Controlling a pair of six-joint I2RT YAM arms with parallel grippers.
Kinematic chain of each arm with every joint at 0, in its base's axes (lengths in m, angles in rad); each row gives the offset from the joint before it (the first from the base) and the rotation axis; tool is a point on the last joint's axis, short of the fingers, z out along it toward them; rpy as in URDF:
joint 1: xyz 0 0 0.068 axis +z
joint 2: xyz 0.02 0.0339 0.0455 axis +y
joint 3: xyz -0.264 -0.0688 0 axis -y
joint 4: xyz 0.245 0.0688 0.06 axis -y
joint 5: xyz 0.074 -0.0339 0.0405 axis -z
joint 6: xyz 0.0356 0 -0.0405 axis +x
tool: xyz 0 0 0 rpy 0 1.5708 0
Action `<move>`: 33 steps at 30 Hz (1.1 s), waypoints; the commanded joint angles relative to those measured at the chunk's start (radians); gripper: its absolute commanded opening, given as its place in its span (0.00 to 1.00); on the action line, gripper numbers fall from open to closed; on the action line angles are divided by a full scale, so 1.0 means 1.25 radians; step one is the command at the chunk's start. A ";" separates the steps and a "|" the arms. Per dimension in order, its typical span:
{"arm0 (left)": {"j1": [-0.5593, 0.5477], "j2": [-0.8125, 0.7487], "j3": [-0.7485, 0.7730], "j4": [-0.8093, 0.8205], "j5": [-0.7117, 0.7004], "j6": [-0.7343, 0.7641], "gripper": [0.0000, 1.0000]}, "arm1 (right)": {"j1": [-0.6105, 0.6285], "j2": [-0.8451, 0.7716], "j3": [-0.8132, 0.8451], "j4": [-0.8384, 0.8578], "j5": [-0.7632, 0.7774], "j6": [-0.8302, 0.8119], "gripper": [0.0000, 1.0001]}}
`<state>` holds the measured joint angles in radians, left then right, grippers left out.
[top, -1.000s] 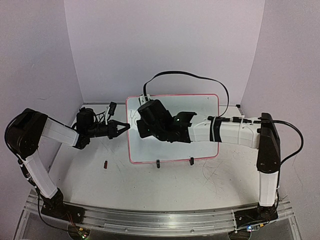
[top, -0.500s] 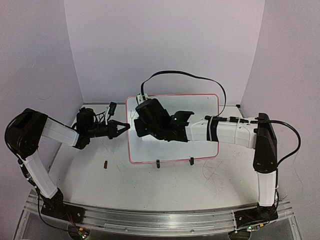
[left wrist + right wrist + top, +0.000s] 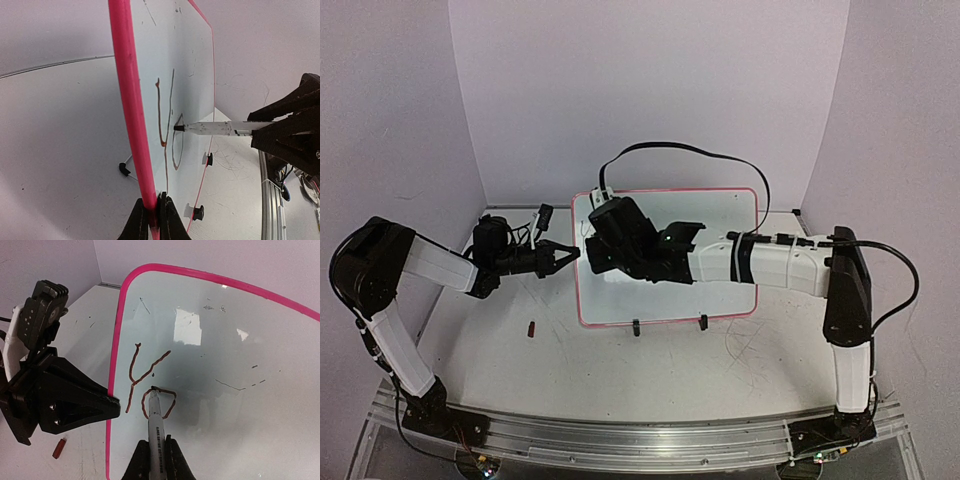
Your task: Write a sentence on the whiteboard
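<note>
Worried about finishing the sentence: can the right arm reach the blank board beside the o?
Probably yes: its marker tip meets the whiteboard, bare surface lies alongside, and the left gripper pinches only the left edge.

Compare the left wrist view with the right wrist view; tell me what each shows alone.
Only left wrist: small black clip feet. Only right wrist: a small red piece on the grey-white tabletop. Both: the left hand clamped on the glossy white red-pink-framed whiteboard, and the right hand holding a white marker tip to dark handwritten letters.
</note>
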<state>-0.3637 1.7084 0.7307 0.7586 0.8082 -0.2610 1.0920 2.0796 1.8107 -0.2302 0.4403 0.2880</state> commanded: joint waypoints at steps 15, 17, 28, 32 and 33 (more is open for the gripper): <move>-0.010 -0.011 0.007 -0.002 -0.018 0.055 0.00 | -0.013 -0.055 -0.060 0.020 0.037 0.016 0.00; -0.010 -0.010 0.008 -0.002 -0.018 0.055 0.00 | -0.009 -0.072 -0.067 0.059 0.004 -0.003 0.00; -0.010 -0.009 0.009 -0.002 -0.017 0.053 0.00 | -0.004 -0.195 -0.215 0.127 -0.001 0.001 0.00; -0.010 -0.012 0.007 -0.003 -0.021 0.053 0.00 | -0.004 -0.164 -0.177 0.119 -0.007 -0.008 0.00; -0.010 -0.013 0.006 -0.002 -0.023 0.054 0.00 | -0.004 -0.154 -0.165 0.117 -0.006 -0.012 0.00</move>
<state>-0.3637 1.7084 0.7307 0.7597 0.8124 -0.2607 1.0889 1.8659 1.5557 -0.0999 0.4133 0.2905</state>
